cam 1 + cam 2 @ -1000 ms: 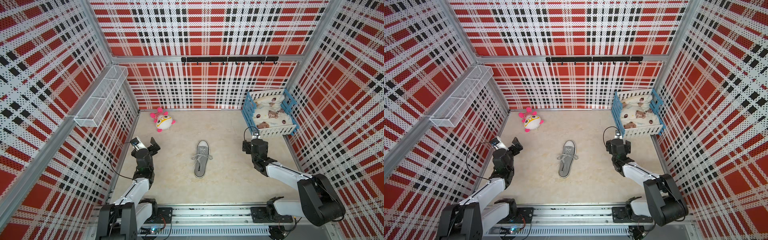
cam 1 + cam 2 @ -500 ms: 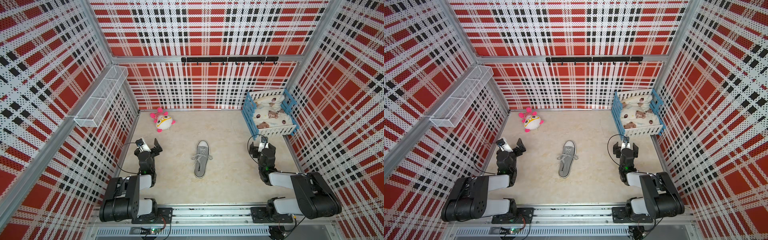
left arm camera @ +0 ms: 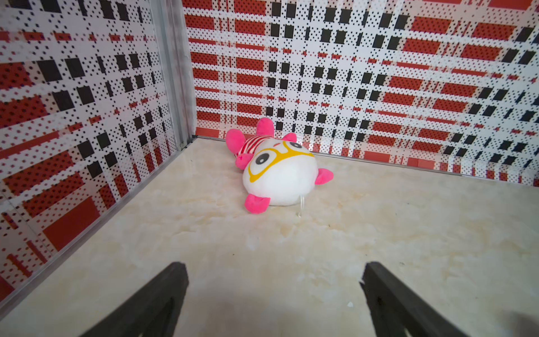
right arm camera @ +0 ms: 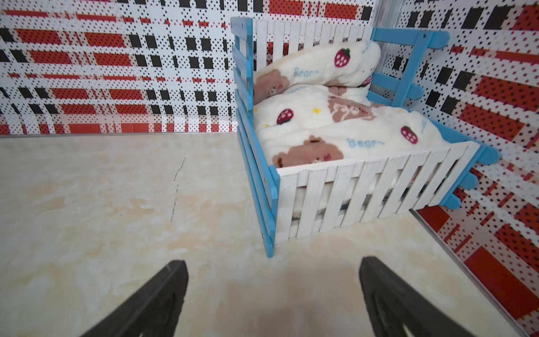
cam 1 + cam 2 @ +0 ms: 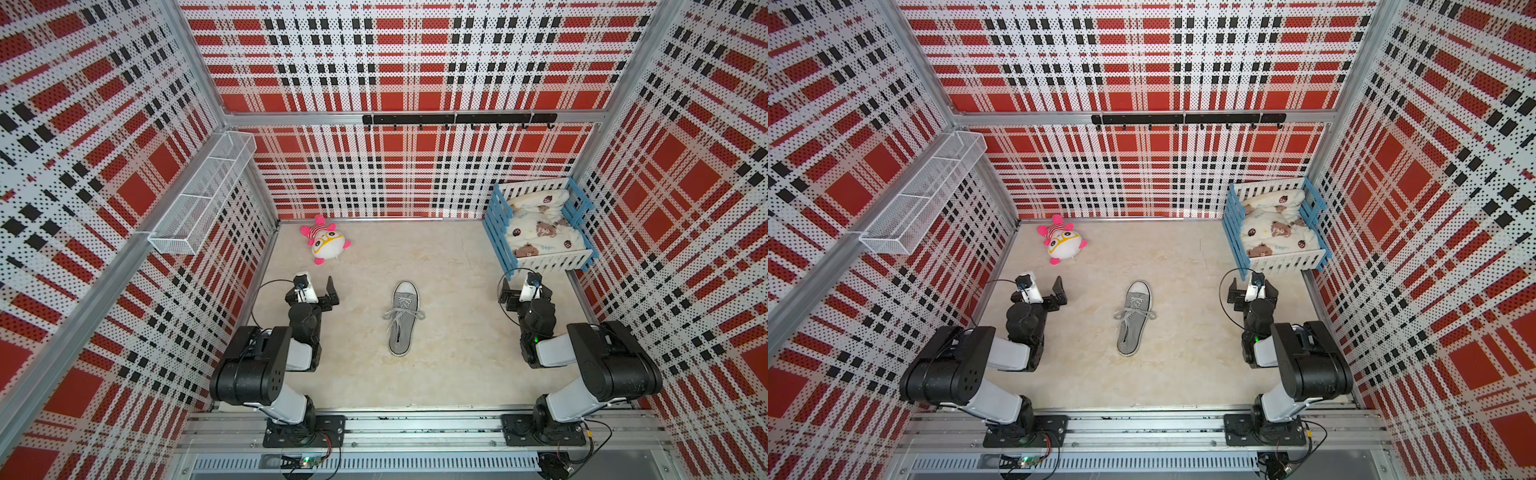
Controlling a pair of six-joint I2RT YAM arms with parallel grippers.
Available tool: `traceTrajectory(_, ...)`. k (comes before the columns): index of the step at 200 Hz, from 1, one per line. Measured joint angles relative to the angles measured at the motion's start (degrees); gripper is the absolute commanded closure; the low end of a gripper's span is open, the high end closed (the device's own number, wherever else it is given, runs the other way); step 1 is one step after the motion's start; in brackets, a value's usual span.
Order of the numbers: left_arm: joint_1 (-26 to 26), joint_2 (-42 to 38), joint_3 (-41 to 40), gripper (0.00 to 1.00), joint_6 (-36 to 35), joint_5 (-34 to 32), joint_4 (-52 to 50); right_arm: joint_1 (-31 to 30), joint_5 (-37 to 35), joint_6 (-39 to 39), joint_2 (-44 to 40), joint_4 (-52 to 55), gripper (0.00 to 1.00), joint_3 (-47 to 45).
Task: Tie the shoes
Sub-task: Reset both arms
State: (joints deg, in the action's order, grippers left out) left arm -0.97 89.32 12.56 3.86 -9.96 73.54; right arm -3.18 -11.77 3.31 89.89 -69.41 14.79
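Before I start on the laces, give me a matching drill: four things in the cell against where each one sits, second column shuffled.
Things:
1. sneaker
2. plush toy
3. toy bed
4. wire basket

Places:
a. mounted on a side wall
b. middle of the floor
c. far corner of the floor, against two walls
d. on the floor near the back wall, clear of the corner

Pairs: 1-b, 2-d, 3-c, 4-a

You are working in a robot test cell, not a home: plaid-printed perforated panels (image 5: 415,174) in aluminium framing (image 5: 193,62) box in a marble-look tabletop (image 5: 449,353); both arms (image 5: 266,374) bolt to a metal rail (image 5: 415,428) with bare wiring (image 5: 307,459); a toy cot (image 4: 364,189) just ahead of your right pincer (image 4: 272,261) and a plush toy (image 3: 280,175) ahead of your left pincer (image 3: 274,264) dress it like a playroom; a wire basket (image 5: 199,195) and hook rail (image 5: 457,119) hang on the walls.
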Motion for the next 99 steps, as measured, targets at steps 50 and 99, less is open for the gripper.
traceTrajectory(50,-0.5,0.0,0.0,0.01,-0.7,-4.5,2.0,0.0,-1.0,0.4,0.0,1.0,0.00,0.6)
traceTrajectory(99,-0.7,0.0,0.0,0.01,-1.0,-5.6,2.1,-0.5,-1.0,-0.7,0.0,0.9,0.00,0.6)
